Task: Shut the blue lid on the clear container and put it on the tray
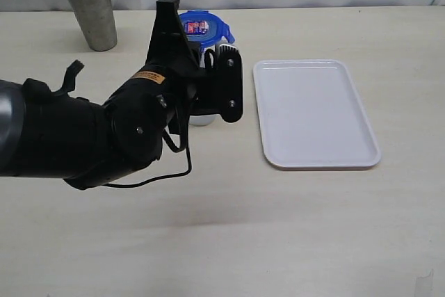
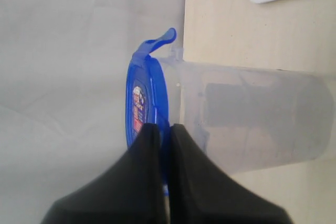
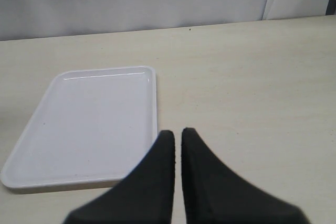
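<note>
Far left: steel cup [image 1: 89, 8] on surface [image 1: 222, 241]. L hand [image 2: 164, 127] clenched on edge of lid [image 2: 143, 98]. Lid sits atop container [image 2: 252, 124], which stands mid-surface, just left of tray [image 1: 316, 113], apart from it. Lid's sticker [image 1: 199, 27] is red/white, text too small to read; orange arm label [image 1: 147, 76] also unreadable. R hand [image 3: 177, 139] pinched closed, empty, near tray's edge.

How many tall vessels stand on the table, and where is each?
2. In the exterior view, the steel cup stands far left at the back. The clear container, blue lid on top, stands just left of the tray, partly hidden by the left gripper.
</note>
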